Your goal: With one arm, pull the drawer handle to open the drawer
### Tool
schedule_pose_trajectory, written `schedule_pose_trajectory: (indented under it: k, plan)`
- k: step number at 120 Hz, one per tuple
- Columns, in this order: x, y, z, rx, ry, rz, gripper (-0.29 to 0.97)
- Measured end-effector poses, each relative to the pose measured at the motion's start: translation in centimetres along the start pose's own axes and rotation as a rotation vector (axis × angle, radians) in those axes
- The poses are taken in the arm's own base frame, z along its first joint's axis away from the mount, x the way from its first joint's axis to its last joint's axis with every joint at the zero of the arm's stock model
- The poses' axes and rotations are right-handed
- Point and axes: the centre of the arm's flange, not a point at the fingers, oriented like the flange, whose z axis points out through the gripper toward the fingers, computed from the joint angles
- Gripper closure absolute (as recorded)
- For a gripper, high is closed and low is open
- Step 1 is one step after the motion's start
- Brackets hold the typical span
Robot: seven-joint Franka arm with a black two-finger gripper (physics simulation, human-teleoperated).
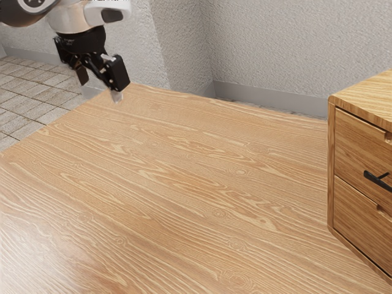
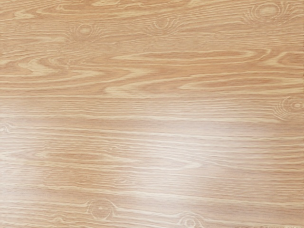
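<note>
Wood grain runs across the foreground: we see a broad table (image 1: 184,202) of light, glossy timber with darker rings and knots, and it carries a soft sheen toward the near corner on the exterior view's left. From the hand camera we look straight down on the same table surface (image 2: 152,114), with its streaks running side to side and a pale band of reflected light across the middle. At the exterior view's upper left, the white and black arm (image 1: 73,18) reaches in and ends in the black gripper (image 1: 98,86). It hangs above the table's far corner with its fingers spread apart and nothing between them. At the exterior view's right edge stands a wooden cabinet (image 1: 358,101), partly cut off by the frame. We can make out two drawer fronts, one above the other, and both sit flush with the cabinet's frame. On the upper drawer (image 1: 358,153) there is a black handle (image 1: 378,179), a short dark bar low on its front. The gripper and the handle are well apart, with the whole width of the table between them. Behind the table we see a rough grey wall (image 1: 257,43) with a plain skirting board (image 1: 269,97), and pale floor tiles (image 1: 24,92) below the arm.
</note>
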Motion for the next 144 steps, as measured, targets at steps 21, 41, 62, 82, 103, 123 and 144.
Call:
schedule_pose_trajectory:
  k: [21, 41, 62, 82, 103, 123, 144]
  plan:
    - [0.8, 2.6, 0.5, -0.011, -0.019, 0.053, 0.0]
    - [1.6, 8.4, 1.3, -0.035, -0.041, 0.152, 0.0]
    - [1.5, 15.1, 2.3, -0.049, -0.072, 0.252, 0.0]
    - [1.4, 21.1, 2.8, -0.068, -0.078, 0.449, 0.0]
    - [3.1, 22.6, 5.3, -0.112, -0.077, 0.641, 0.0]
    - [4.3, 24.6, 5.3, -0.147, 0.051, 0.847, 0.0]
    - [3.7, 28.1, 5.0, -0.14, 0.151, 1.052, 0.0]
